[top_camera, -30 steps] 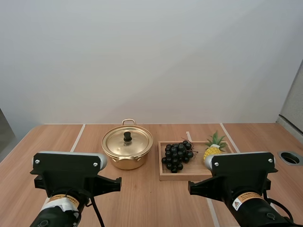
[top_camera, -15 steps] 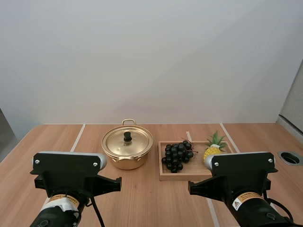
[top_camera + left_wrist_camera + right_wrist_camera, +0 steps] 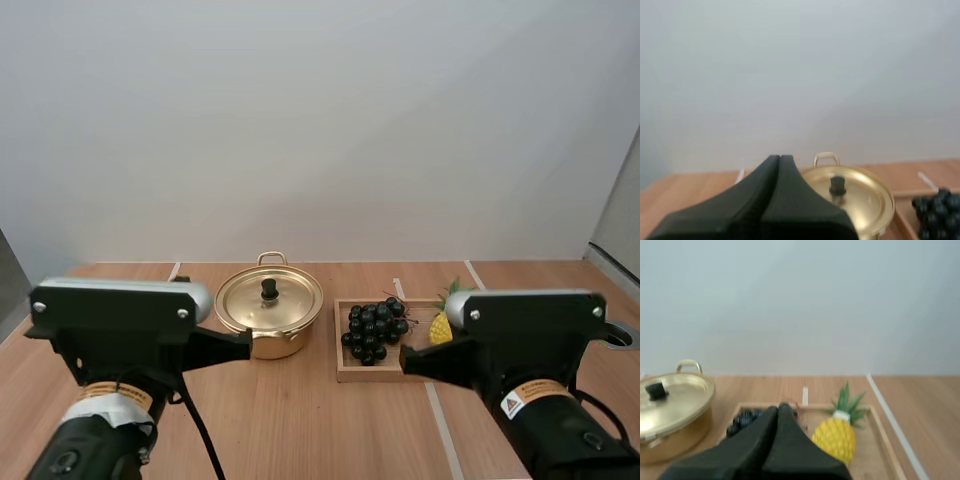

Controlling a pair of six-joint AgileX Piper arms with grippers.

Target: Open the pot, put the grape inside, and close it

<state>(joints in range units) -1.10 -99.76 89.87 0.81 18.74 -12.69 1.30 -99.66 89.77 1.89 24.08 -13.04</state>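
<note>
Step one for us: lid on the round gold metal pot, dark grape bunch on the wooden tray beside it, left gripper and right gripper both closed tight on nothing, so next we spread for the knob.

A plain pale grey wall rises behind a light wooden worktop and meets its far edge in a straight line. Thin white lines run front to back across the wood grain. A grey panel stands at the right edge. The light is soft and even, the shadows faint.
</note>
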